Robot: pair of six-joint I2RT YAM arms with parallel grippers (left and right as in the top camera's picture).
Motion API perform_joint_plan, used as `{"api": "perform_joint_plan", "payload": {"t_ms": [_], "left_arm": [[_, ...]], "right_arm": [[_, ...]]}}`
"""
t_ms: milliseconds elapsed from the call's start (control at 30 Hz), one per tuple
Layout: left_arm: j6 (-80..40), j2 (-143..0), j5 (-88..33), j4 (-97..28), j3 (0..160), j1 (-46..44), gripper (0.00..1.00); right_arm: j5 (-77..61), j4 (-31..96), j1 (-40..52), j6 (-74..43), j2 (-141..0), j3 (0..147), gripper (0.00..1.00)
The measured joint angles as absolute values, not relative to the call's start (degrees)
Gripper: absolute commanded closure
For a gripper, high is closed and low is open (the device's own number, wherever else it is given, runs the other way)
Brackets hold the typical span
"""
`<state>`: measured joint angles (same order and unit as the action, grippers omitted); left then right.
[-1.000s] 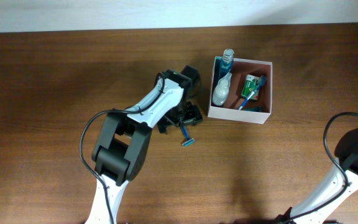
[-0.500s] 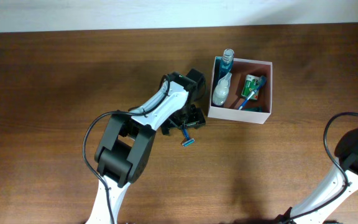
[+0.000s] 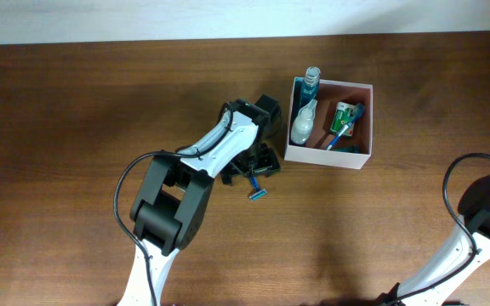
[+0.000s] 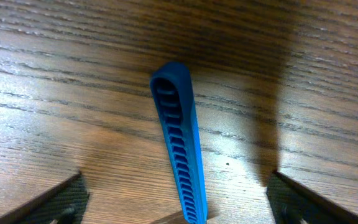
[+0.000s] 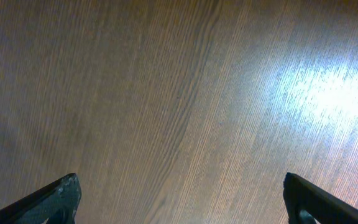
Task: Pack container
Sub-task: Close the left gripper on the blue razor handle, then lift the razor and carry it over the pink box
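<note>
1. Since a second ago the left arm [image 3: 215, 153] has swung a little toward the container [image 3: 326, 159]; the razor [image 4: 182, 155] lies where it lay, and the right arm has not stirred
2. The left fingers [image 4: 58, 202] stand wide, one either side of the razor's handle and clear of it, holding nothing. The right fingers [image 5: 55, 199] are also spread wide over bare bench [image 3: 75, 127], well away from the work
3. The container sits on the bench just right of the left arm, open top up. It already holds a clear bottle of blue liquid [image 3: 312, 81], a white item, a green tube [image 3: 344, 113] and what looks like a blue toothbrush
4. The step in hand looks like picking up the razor. To do it well, keep the handle centred between the fingers, come down until the tips nearly meet the wood, then close squarely across the handle's narrow width so it does not roll or pivot
5. The handle is slim blue plastic, rounded at its end, with a row of fine ribs along its back that should give some grip. Its head [image 3: 258, 195] lies at the far end from the wrist
6. The bench is grained brown wood, smooth and faintly glossy. The container has thin white walls and a dusty pink inside
</note>
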<state>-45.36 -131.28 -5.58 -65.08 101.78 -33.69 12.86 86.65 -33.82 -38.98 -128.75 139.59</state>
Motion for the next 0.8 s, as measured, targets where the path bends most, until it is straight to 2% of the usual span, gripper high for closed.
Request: {"api": "perform_joint_plan", "payload": {"t_ms": [33, 200, 300, 400, 467, 800], "left_arm": [[-45.3, -131.3, -5.6, -65.1, 101.8, -33.7, 0.42], [-45.3, -131.3, -5.6, -65.1, 101.8, -33.7, 0.75], [-45.5, -131.3, -5.7, -65.3, 101.8, -33.7, 0.8], [-45.4, -131.3, -5.7, -65.5, 101.8, -33.7, 0.94], [-45.4, -131.3, -5.7, -65.7, 101.8, -33.7, 0.99], [-43.0, -132.8, -5.5, -73.2, 105.0, -30.3, 0.99]], "right_arm": [[12.9, 86.7, -33.8, -39.0, -128.7, 139.6, 0.01], [12.9, 86.7, -33.8, -39.0, -128.7, 139.6, 0.01], [12.9, 86.7, -33.8, -39.0, -128.7, 139.6, 0.01], [12.9, 86.7, -33.8, -38.9, -128.7, 139.6, 0.01], [12.9, 86.7, -33.8, -39.0, -128.7, 139.6, 0.01], [12.9, 86.7, -33.8, -39.0, -128.7, 139.6, 0.01]]}}
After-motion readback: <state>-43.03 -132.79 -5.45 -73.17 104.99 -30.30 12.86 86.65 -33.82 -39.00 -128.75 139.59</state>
